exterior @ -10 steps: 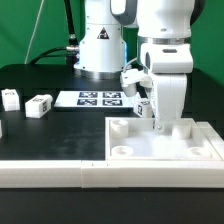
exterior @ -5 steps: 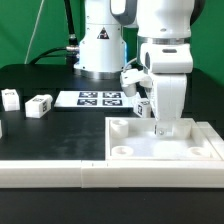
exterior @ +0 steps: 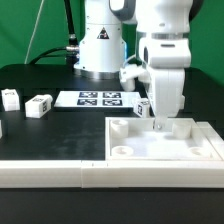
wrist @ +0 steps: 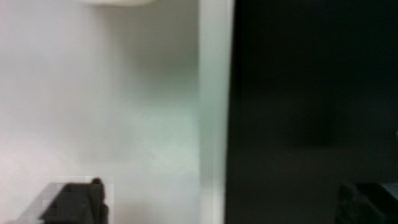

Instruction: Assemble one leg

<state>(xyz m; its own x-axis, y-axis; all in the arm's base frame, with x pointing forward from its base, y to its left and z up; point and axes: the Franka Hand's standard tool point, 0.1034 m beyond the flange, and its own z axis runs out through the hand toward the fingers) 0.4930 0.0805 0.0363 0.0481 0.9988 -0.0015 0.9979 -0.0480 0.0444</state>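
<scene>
Two legs, small white blocks with black-and-white tags, lie on the black table at the exterior view's left [exterior: 10, 98] [exterior: 40, 104]. A third tagged leg [exterior: 143, 106] sits just beside my hand, behind the large white square panel [exterior: 190, 150]. My gripper [exterior: 160, 127] points straight down over the panel's far rim. In the wrist view the gripper [wrist: 222, 205] is open and empty. One dark fingertip [wrist: 71, 200] is over the white panel [wrist: 107, 110], the other over the black table.
The marker board [exterior: 100, 98] lies flat in front of the robot base. A long white bar [exterior: 50, 175] runs along the front edge. The panel has raised corner sockets [exterior: 120, 128]. Another small white piece shows at the exterior view's left edge [exterior: 2, 128].
My hand has shifted slightly above the panel's far rim and looks a little higher. The parts on the table have not moved.
</scene>
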